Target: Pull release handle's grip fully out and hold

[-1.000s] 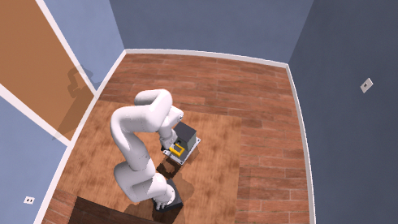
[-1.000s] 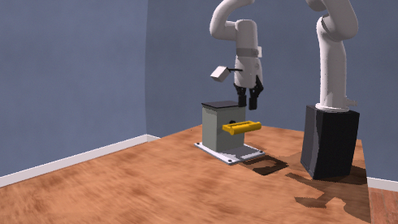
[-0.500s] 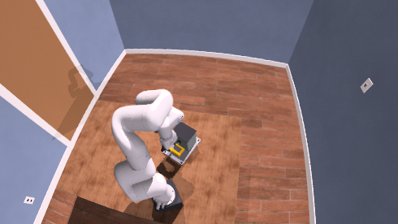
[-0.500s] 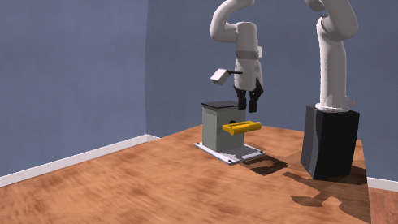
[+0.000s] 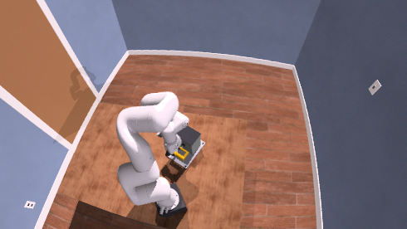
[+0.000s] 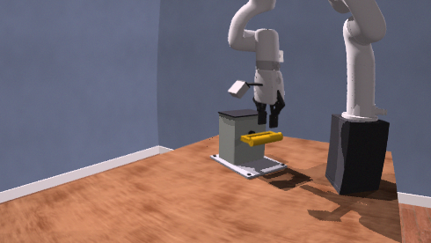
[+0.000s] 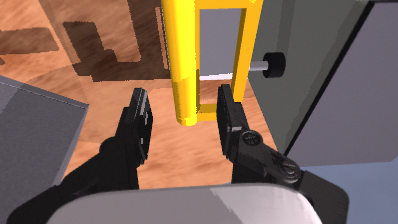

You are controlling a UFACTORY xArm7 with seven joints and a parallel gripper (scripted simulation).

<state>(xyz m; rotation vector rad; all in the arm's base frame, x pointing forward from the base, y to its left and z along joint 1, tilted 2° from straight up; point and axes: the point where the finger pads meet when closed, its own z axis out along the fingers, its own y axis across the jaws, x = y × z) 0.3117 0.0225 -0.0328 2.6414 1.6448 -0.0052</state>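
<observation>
The release handle's grip [image 6: 261,138] is a yellow level bar in front of the grey housing [image 6: 239,136], which stands on a light base plate [image 6: 248,166]. In the wrist view the yellow bar [image 7: 182,60] runs upward from between my fingertips, with its frame joined to the housing by a small rod [image 7: 267,65]. My gripper [image 6: 269,119] hangs a little above the bar, fingers pointing down, open and empty. In the wrist view my gripper [image 7: 183,101] has one finger on each side of the bar's near end, not touching it. The handle also shows small in the overhead view [image 5: 182,153].
The arm's dark pedestal [image 6: 356,154] stands to the right of the housing. The wrist camera block [image 6: 238,89] sticks out beside the gripper. Blue walls and a white baseboard ring the wooden floor.
</observation>
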